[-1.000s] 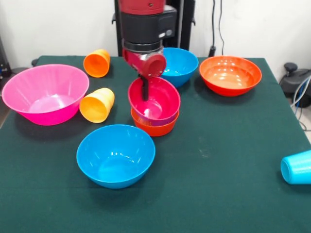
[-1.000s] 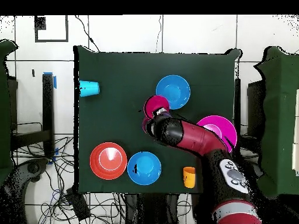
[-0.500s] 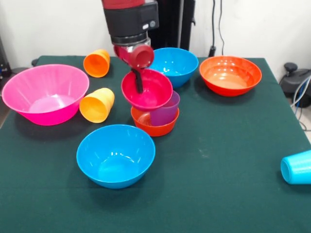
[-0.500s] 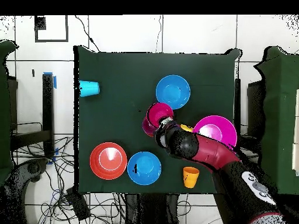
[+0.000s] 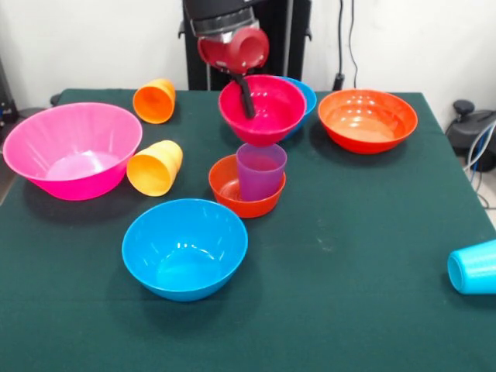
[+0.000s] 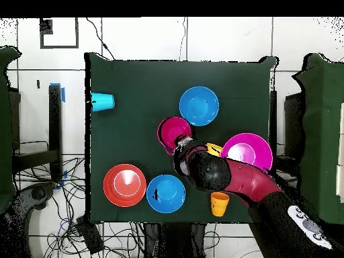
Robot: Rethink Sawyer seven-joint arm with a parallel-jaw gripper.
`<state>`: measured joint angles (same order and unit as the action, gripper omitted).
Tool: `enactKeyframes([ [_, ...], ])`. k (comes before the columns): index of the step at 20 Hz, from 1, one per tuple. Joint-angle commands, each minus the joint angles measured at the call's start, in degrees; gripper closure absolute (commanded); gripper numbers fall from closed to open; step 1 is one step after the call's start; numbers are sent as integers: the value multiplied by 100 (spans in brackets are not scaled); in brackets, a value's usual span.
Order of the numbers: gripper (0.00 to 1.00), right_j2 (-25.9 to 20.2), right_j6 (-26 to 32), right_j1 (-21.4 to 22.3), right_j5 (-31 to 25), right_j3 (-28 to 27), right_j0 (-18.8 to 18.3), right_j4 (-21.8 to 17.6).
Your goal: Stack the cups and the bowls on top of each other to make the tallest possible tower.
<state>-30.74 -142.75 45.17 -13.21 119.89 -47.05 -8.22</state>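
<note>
My gripper (image 5: 248,103) is shut on the rim of the small magenta bowl (image 5: 267,112) and holds it in the air, tilted, above and behind the tower. The tower is the translucent purple cup (image 5: 260,172) standing upright in the small orange bowl (image 5: 229,186). In the overhead view the magenta bowl (image 6: 173,130) shows at the tip of the arm, the gripper (image 6: 180,142) at its edge, and the tower is mostly hidden under the bowl. A blue bowl (image 5: 184,246) sits in front of the tower. Another blue bowl (image 5: 307,93) peeks out behind the held one.
The large pink bowl (image 5: 71,149) stands at the left, with a yellow-orange cup (image 5: 155,167) and an orange cup (image 5: 155,101) lying on their sides near it. The wide orange-red bowl (image 5: 367,120) is at the back right. A light blue cup (image 5: 473,267) lies at the right edge.
The gripper lifted the magenta bowl off the purple cup, first left and up, then right and toward the back. The purple cup stays standing in the small orange bowl.
</note>
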Motion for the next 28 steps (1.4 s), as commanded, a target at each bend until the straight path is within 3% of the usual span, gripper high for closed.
enactKeyframes([
  [1,100,-1218,635,325,-683,485,-222,-72],
  [8,100,-1370,743,-147,-358,495,-513,-541],
  [17,100,-1210,628,-237,-323,371,-485,-901],
  [21,100,-841,464,-150,-288,341,-309,-1100],
  [28,100,3,141,-500,86,317,70,-1636],
])
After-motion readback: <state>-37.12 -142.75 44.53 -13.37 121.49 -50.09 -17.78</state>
